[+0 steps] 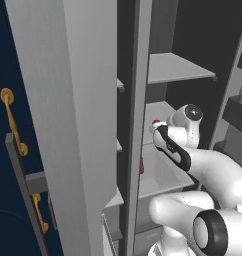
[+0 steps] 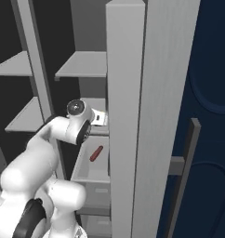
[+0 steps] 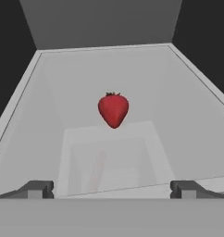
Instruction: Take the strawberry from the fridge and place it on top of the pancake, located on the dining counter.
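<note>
Tool (image 3: 112, 189) jaws wide apart | strawberry (image 3: 113, 109) ahead on fridge shelf (image 3: 178, 106)

No readable text, label, brand, number or sign shows anywhere: the fridge (image 1: 83, 125) door and shelves are plain grey, and the strawberry (image 3: 113, 109) (on a bare shelf) carries no marking.

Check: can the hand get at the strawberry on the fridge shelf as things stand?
Probably yes. The hand is open and faces the strawberry, which lies alone on the fridge shelf with nothing between them.
</note>
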{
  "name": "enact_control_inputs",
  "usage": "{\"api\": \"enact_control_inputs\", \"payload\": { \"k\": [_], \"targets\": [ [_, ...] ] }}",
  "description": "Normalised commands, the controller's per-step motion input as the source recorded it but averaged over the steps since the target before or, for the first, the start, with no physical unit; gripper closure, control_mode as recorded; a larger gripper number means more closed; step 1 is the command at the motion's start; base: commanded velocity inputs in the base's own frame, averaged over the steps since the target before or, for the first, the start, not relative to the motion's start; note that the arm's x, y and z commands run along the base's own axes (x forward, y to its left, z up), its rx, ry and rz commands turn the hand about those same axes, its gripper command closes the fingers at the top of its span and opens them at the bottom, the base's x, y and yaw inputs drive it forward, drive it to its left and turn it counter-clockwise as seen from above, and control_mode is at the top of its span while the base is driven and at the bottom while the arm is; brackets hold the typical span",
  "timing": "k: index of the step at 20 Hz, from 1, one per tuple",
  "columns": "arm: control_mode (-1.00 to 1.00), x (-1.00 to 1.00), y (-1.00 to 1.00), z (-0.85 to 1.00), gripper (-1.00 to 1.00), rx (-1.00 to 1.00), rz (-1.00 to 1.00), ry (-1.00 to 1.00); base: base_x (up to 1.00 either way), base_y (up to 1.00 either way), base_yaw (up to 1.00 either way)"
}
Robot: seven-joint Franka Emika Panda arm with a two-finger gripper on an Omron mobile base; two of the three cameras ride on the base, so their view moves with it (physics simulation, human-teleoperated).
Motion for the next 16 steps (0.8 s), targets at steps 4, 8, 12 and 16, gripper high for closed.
{"api": "enact_control_inputs", "payload": {
  "k": [4, 8, 12, 16],
  "targets": [
    [-1.00, 0.47, -0.07, 0.02, -1.00, 0.00, 0.00, 0.01, 0.00, 0.00, 0.00],
    [-1.00, 0.42, -0.10, -0.01, -1.00, 0.00, 0.00, 0.12, 0.00, 0.00, 0.00],
    [-1.00, 0.48, -0.07, -0.03, -1.00, 0.00, 0.00, 0.09, 0.00, 0.00, 0.00],
    [-1.00, 0.51, 0.00, 0.00, -1.00, 0.01, 0.01, 0.00, 0.00, 0.00, 0.00]
  ]
}}
